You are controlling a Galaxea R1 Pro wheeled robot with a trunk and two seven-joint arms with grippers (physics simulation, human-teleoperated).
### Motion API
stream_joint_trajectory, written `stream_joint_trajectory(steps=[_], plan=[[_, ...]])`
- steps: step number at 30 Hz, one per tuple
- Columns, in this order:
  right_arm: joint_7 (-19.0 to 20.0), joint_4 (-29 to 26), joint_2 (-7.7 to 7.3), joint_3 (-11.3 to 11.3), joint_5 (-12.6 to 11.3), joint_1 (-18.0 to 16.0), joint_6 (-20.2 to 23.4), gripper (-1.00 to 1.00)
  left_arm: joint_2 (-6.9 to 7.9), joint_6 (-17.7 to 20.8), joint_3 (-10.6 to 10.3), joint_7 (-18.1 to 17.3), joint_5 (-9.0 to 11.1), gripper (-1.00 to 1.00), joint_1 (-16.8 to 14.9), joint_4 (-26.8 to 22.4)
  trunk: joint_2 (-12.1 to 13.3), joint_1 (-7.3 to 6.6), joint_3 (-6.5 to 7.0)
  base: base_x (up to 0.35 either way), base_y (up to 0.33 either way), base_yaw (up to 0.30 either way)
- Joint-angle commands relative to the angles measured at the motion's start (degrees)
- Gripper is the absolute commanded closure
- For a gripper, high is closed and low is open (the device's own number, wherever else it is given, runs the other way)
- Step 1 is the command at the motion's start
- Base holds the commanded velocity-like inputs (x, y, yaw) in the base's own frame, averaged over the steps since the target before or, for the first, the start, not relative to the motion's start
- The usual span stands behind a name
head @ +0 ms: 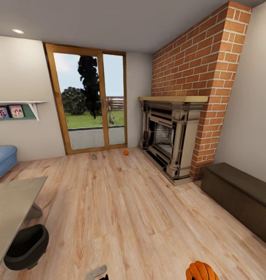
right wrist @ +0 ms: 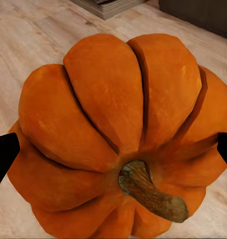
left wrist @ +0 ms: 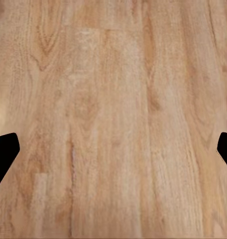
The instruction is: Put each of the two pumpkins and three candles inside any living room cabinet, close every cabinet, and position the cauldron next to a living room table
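Status: the task is at an early stage, judged from the present layout.

Right fingers (right wrist: 113, 152): clenched on one pumpkin (right wrist: 118, 134). In the right wrist view the dark fingertips sit at either flank of the ribbed orange body, stem toward the camera. In the head view the same pumpkin (head: 202, 271) shows at the lower edge, above the floor (head: 121, 206).

Left fingers (left wrist: 113, 149): released and empty. The tips stand well apart, with bare floor planks between them.

Second pumpkin (head: 126, 152): on the floor, near the glass door (head: 88, 103) and well apart from the robot. A small grey object (head: 94, 157) lies beside it; it is too small to identify.

Cabinet (head: 242, 196): along the right wall, just past the brick fireplace (head: 174, 138). Its visible fronts appear closed, and nothing shows as stored.

Cauldron (head: 27, 247): on the floor, just beside the near corner of the tabletop (head: 12, 208). This placement probably meets the requirement already.

Remaining: stow both pumpkins and three candles, then close every cabinet.
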Motion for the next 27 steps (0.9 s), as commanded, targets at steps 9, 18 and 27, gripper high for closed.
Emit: stream_joint_trajectory(steps=[9, 18, 27], plan=[[-1.0, 10.7, -0.01, 0.4, -0.2, -7.2, 0.0, 1.0, 0.11, -0.3, -0.5, 0.4, 0.1, -1.0, -0.1, -0.2, 0.0, 0.03, -0.05, 0.329, -0.113, 0.0], [-0.9, 22.0, -0.37, 0.4, 0.0, -14.9, -0.7, 1.0, 0.11, -0.3, -0.5, 0.4, 0.1, -1.0, -0.1, -0.2, 0.0, 0.03, -0.05, 0.328, -0.128, 0.0], [-0.5, 22.4, -0.14, 0.9, 0.4, -15.2, -4.5, 1.0, 0.11, -0.3, -0.4, 0.4, 0.1, -1.0, -0.1, -0.2, 0.0, 0.03, -0.05, 0.322, -0.154, 0.025]])
